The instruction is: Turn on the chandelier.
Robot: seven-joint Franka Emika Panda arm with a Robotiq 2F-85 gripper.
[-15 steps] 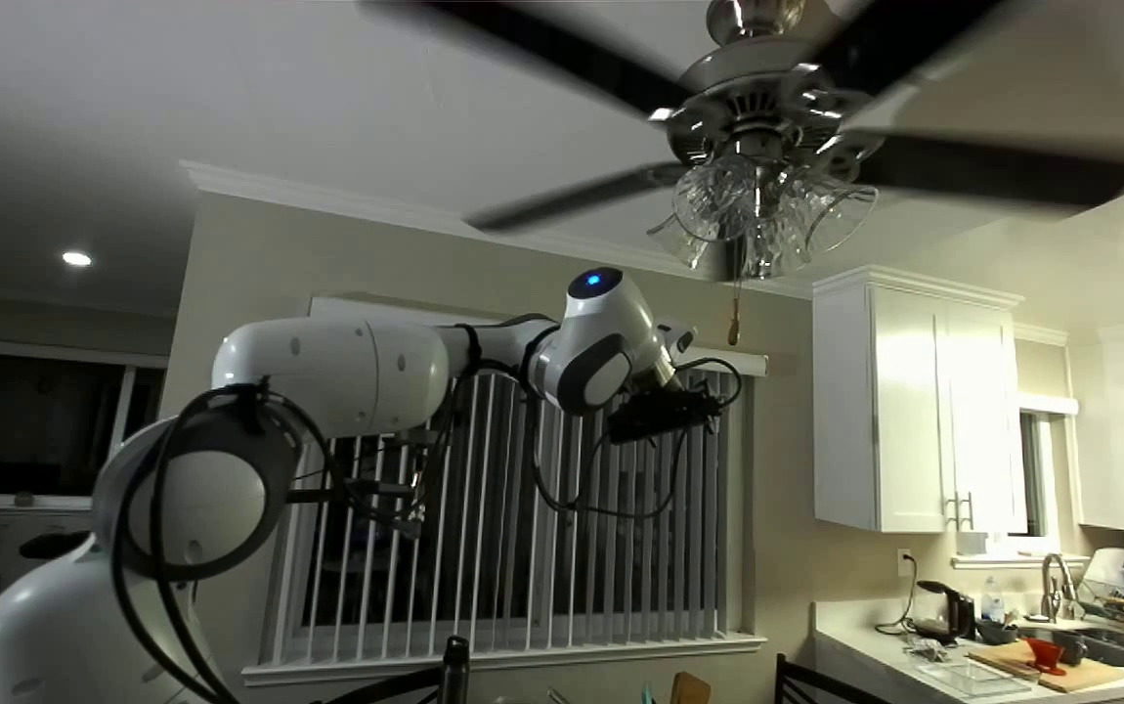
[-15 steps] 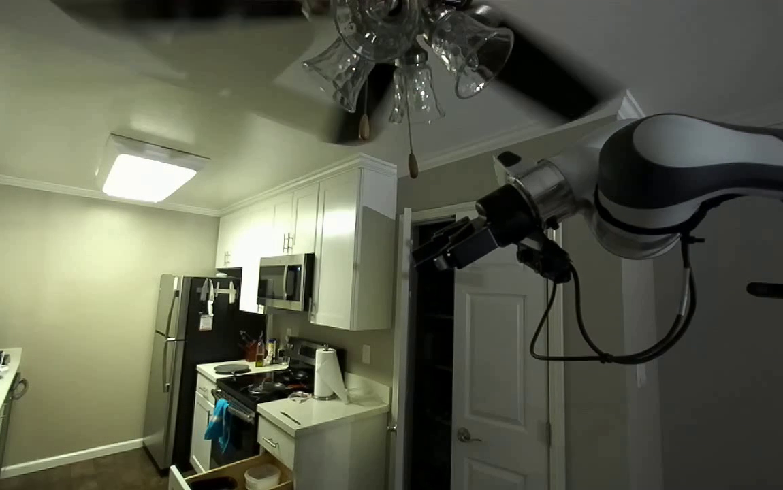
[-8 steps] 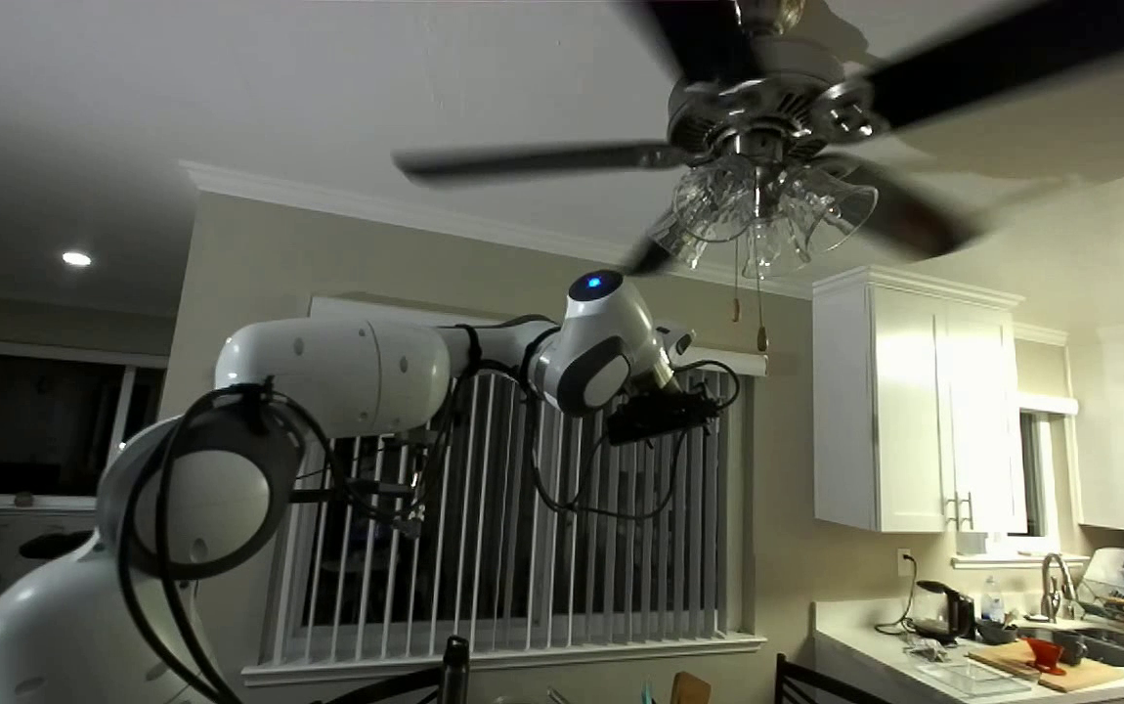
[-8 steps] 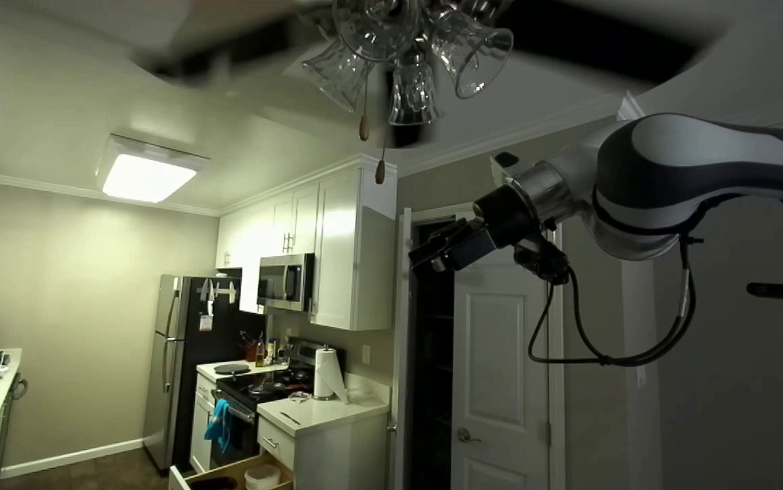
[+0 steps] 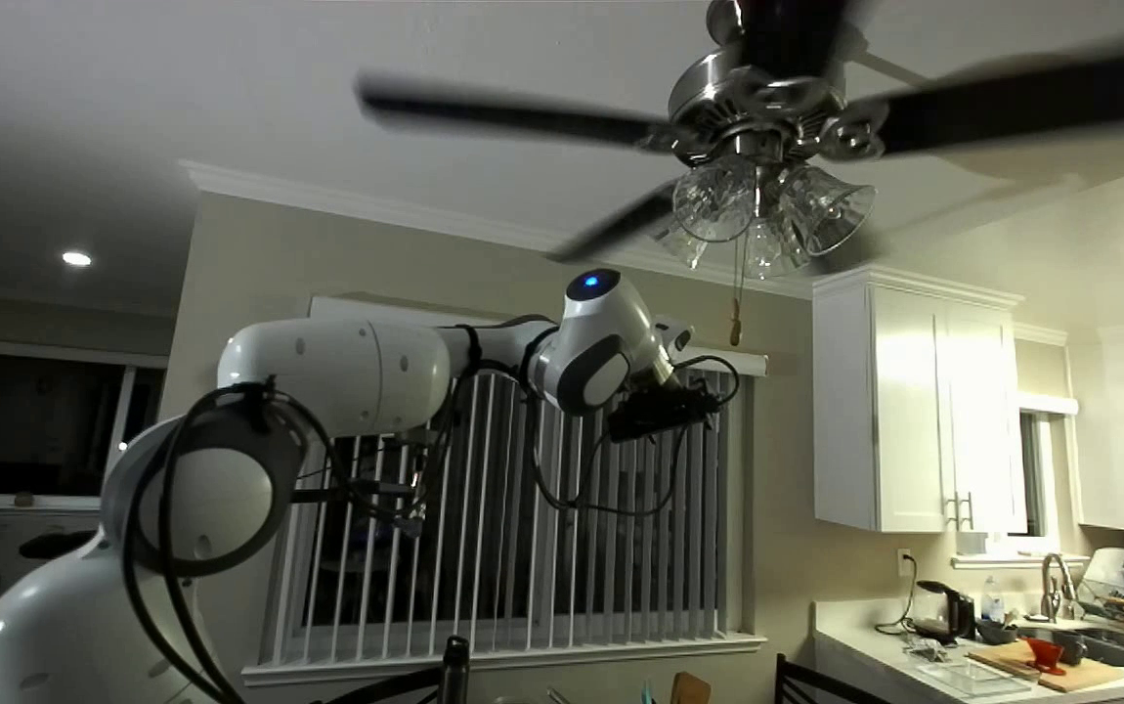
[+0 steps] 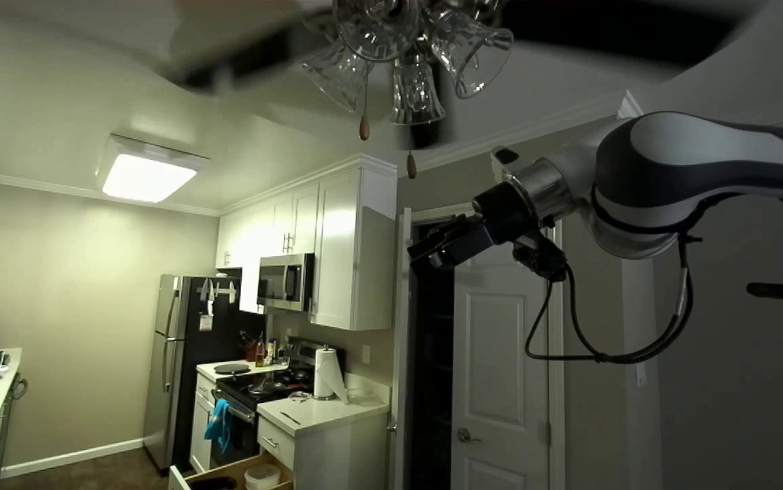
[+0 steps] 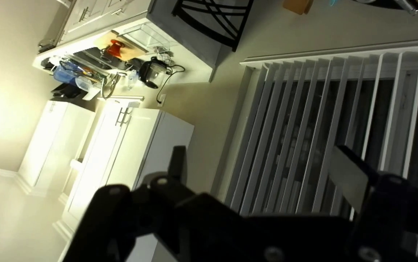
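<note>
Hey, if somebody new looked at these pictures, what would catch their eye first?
Probably the chandelier, a ceiling fan with clear glass shades and dark, blurred blades, at the top of both exterior views. Next, the white robot arm stretched out lower in both, its end effector open in the wrist view. Then the glowing rectangular ceiling light at the left of an exterior view.

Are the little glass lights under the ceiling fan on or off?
Off: the chandelier has see-through glass shades with no glow inside in both exterior views. A square ceiling light shines white in an exterior view.
</note>
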